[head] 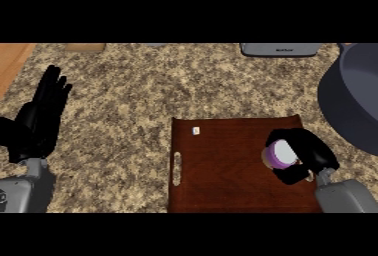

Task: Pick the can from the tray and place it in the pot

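On the tray, the right hand curls round the can; next comes lifting it toward the pot, while the left hand rests open

A countertop of speckled stone, mottled in tan, brown and grey, with a grainy, matt look. On it lies a tray of dark reddish-brown wood, smooth, with fine grain lines and a slight sheen. A can over the tray shows a smooth, pale whitish-grey top with a darker purple rim. At the right edge, a pot looks like dark blue-grey metal, smooth and matt. Both hands, left hand and right hand, are plain matt black; the forearms look like smooth grey plastic. A strip of light wood shows at upper left.
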{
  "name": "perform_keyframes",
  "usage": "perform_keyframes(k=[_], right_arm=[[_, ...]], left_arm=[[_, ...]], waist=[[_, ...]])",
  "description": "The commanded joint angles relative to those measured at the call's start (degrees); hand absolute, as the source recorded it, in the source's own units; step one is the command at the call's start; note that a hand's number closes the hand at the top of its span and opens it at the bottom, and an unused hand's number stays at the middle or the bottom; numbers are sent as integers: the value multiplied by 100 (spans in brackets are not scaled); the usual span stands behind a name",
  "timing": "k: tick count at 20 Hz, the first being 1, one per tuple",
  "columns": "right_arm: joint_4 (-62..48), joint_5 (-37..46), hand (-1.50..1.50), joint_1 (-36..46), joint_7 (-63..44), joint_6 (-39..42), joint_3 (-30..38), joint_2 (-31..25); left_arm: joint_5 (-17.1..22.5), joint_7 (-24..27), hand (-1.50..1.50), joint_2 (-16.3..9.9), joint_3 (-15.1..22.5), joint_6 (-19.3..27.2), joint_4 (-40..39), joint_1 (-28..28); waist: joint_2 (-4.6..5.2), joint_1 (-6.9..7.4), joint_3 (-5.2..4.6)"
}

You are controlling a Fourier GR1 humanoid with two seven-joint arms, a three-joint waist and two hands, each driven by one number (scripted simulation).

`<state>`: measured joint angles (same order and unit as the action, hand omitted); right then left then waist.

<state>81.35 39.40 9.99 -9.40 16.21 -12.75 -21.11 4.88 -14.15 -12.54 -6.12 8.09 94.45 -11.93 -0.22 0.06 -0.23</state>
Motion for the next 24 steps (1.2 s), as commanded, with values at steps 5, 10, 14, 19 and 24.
perform_keyframes(k=[5,10,14,19,24], right_arm=[[64,505,150,-594,460,-306,-60,152],[1544,426,150,-1550,1800,267,-835,-734],[2629,406,150,-2578,2859,105,-949,-1685],[3549,-866,150,-3546,3355,-505,510,-1753],[4151,-2301,150,-3747,3260,-579,1887,-1401]], left_arm=[[-198,256,0,235,30,46,-135,161],[-122,137,0,71,-151,10,-154,133],[-1,70,0,-13,-216,-113,51,273],[-20,125,0,43,-236,-59,88,342],[-91,-20,0,52,-185,17,196,267]], waist=[[18,-23,23],[-33,-212,19],[-47,-231,20],[-40,-327,23],[-33,-301,22]])
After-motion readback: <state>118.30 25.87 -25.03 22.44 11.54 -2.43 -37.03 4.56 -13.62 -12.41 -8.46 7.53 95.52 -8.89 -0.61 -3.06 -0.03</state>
